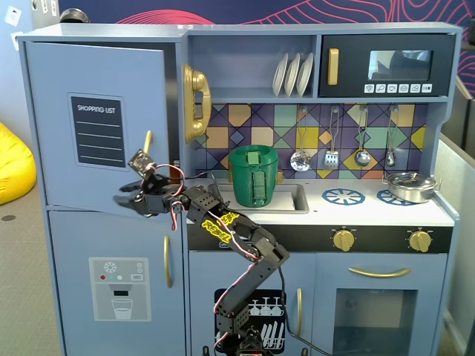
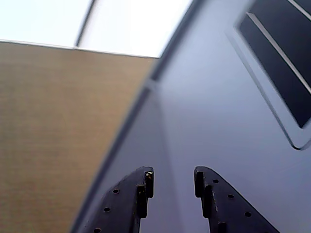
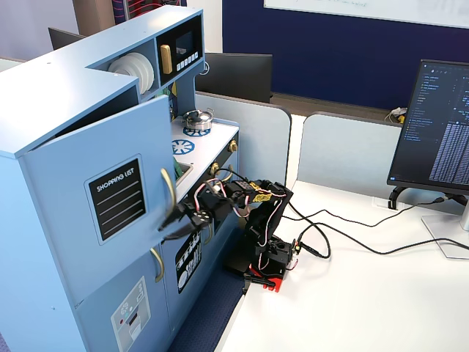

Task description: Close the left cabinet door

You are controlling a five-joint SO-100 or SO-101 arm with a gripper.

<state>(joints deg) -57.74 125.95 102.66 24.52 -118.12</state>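
In a fixed view facing the toy kitchen, the left cabinet door, light blue with a black "SHOPPING LIST" panel, stands ajar at the upper left, its gold handle near its right edge. The gripper reaches left across the door's lower edge, just below the handle; its dark fingers blur together there, so contact with the door cannot be judged. The arm's base is cut off at the bottom. A green pot sits by the sink. In the wrist view, the gripper shows both fingers spread with a clear gap, nothing between them, and the door's face fills the right of the background, out of focus. In a fixed view from the side, the door swings out from the cabinet, and the gripper sits just beside its handle; a monitor stands on the white table.
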